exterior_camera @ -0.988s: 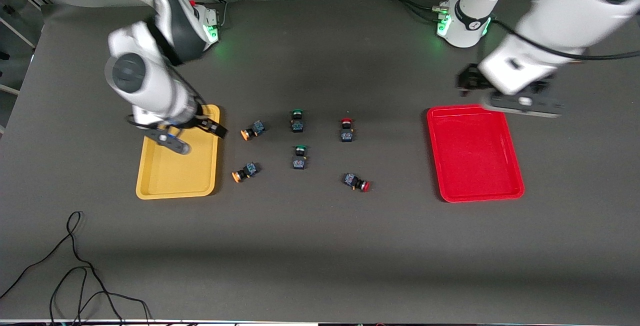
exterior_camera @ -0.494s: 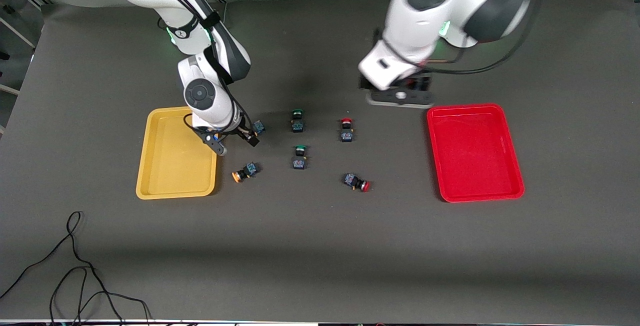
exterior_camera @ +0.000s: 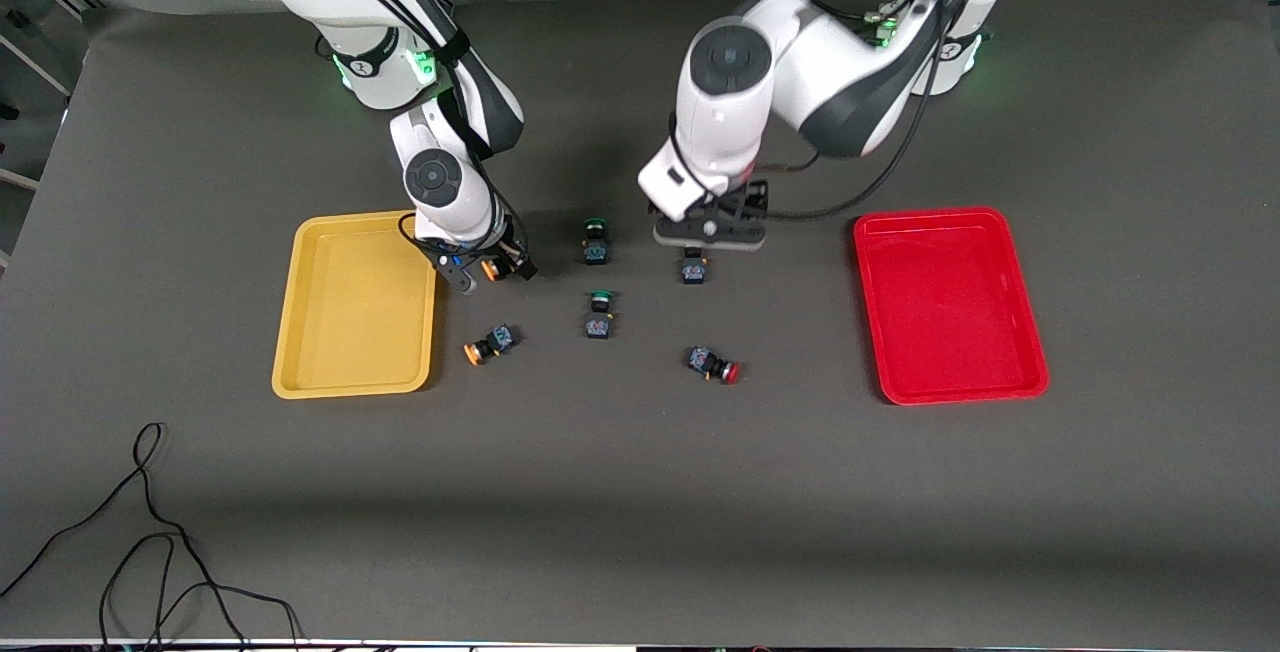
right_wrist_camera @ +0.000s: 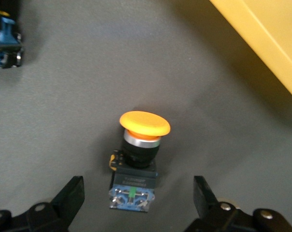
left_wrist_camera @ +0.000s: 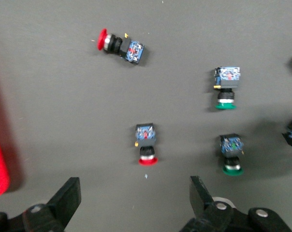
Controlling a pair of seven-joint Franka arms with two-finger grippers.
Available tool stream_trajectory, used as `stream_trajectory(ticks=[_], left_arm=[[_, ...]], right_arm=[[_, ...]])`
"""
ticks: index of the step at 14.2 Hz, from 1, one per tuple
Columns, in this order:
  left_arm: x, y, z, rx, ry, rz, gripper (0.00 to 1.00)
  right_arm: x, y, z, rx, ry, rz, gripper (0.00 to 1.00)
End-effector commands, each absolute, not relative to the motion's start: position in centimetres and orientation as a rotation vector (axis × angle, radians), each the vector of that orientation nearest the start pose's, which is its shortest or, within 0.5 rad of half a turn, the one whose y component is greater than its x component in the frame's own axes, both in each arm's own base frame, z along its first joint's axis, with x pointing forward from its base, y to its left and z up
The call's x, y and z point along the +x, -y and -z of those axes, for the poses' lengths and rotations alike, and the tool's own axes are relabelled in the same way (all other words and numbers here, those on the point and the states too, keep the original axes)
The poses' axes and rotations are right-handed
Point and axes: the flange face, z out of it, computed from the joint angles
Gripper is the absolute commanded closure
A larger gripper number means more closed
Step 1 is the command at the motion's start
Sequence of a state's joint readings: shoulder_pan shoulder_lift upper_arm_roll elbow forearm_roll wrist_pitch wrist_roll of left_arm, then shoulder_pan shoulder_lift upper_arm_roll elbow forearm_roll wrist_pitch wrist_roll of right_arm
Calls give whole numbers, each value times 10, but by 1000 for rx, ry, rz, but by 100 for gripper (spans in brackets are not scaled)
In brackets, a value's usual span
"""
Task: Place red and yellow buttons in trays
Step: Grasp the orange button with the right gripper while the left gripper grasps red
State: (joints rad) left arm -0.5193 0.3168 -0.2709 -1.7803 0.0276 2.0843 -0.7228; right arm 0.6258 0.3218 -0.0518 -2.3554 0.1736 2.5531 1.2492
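Note:
My right gripper [exterior_camera: 487, 267] is open and low over the orange-yellow button [exterior_camera: 491, 270] beside the yellow tray [exterior_camera: 350, 332]. In the right wrist view that button [right_wrist_camera: 138, 150] lies on its side with its dark body between my open fingers [right_wrist_camera: 68, 198]. The second orange-yellow button [exterior_camera: 487, 343] lies nearer the front camera. My left gripper [exterior_camera: 702, 242] is open and empty over one red button [exterior_camera: 693, 271], which shows in the left wrist view [left_wrist_camera: 147, 145] just ahead of the fingers [left_wrist_camera: 201, 198]. The other red button [exterior_camera: 714, 365] lies nearer the front camera. The red tray [exterior_camera: 950, 302] is empty.
Two green-capped buttons [exterior_camera: 595, 240] [exterior_camera: 599, 315] stand between the yellow and red buttons. They also show in the left wrist view [left_wrist_camera: 226, 87] [left_wrist_camera: 231, 154]. Loose black cables [exterior_camera: 150, 532] lie near the front edge at the right arm's end.
The right gripper moved from over the yellow tray to over the yellow button beside it. The left gripper swung from the red tray's end to over the red button.

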Motion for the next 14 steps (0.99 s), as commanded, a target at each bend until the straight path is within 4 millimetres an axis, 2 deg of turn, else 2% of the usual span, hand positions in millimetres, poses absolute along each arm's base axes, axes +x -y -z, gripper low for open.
stream_trajectory(ticks=[1, 4, 7, 9, 11, 12, 13, 14], left_arm=[[442, 434, -338, -3191, -79, -17, 0], [434, 443, -279, -3184, -52, -65, 0], [430, 448, -223, -3159, -20, -38, 0], [427, 450, -197, -3160, 13, -50, 0], [427, 448, -188, -3157, 24, -62, 1], [428, 447, -188, -3155, 35, -63, 13], [430, 447, -189, -3155, 96, -60, 38], [431, 447, -190, -3153, 147, -59, 56]], right_arm=[[417, -268, -180, -2893, -1317, -202, 2], [419, -268, -180, -2887, -1309, -188, 27], [419, -267, -178, -2891, -1299, -185, 50], [422, -266, -182, -2885, -1298, -180, 64], [427, -265, -200, -2865, -1295, -165, 69], [430, -266, -217, -2850, -1288, -158, 70], [435, -262, -246, -2832, -1295, -170, 70], [443, -252, -277, -2819, -1295, -185, 70]])
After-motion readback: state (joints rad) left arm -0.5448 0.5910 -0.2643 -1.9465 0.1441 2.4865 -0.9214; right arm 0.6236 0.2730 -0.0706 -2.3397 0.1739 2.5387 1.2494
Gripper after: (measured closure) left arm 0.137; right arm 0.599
